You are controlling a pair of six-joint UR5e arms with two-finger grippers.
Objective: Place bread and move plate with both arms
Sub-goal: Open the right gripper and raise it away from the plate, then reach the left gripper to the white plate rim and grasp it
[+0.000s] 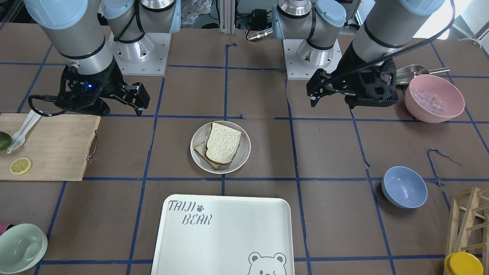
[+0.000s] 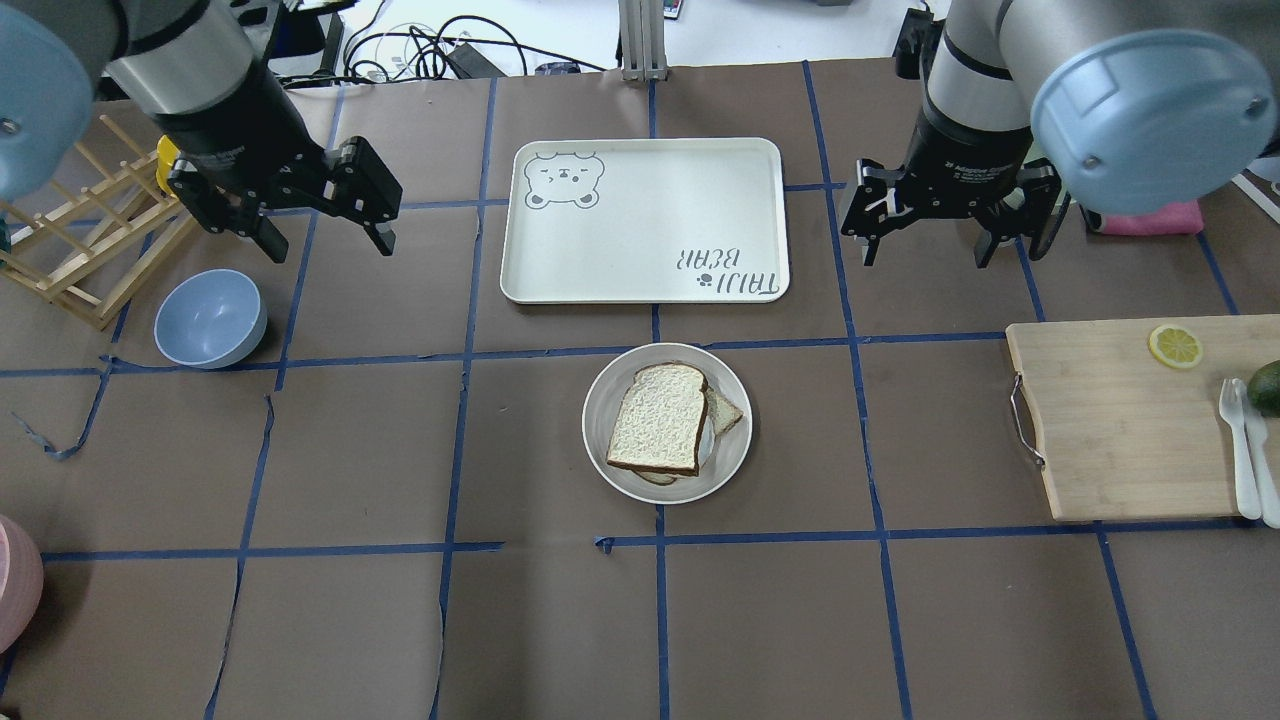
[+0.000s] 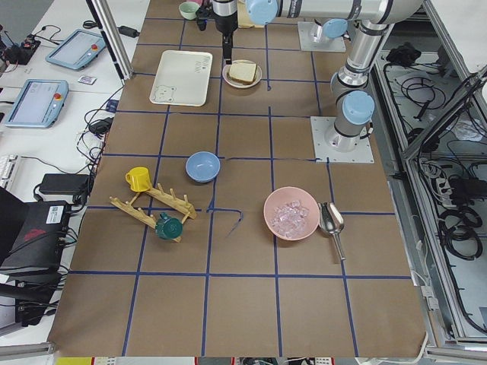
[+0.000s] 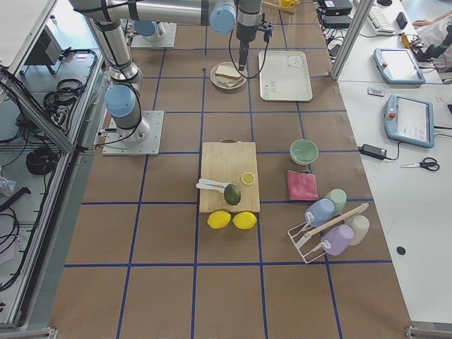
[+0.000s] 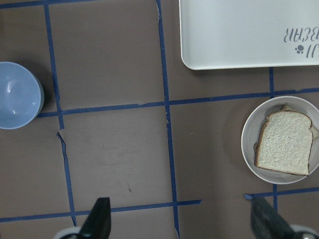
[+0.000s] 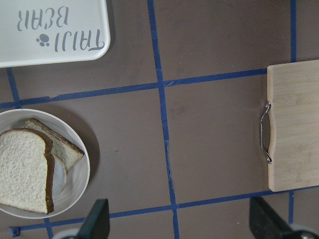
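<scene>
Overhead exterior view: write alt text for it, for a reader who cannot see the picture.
A small white plate at the table's centre holds a bread slice lying on top of another slice. The left gripper and the right gripper hang open on either side of a bear-print tray beyond the plate, holding nothing.

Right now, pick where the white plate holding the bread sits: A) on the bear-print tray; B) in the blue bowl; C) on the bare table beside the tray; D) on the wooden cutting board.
C: the plate, with the bread on it, rests on the brown table, apart from the tray.
</scene>
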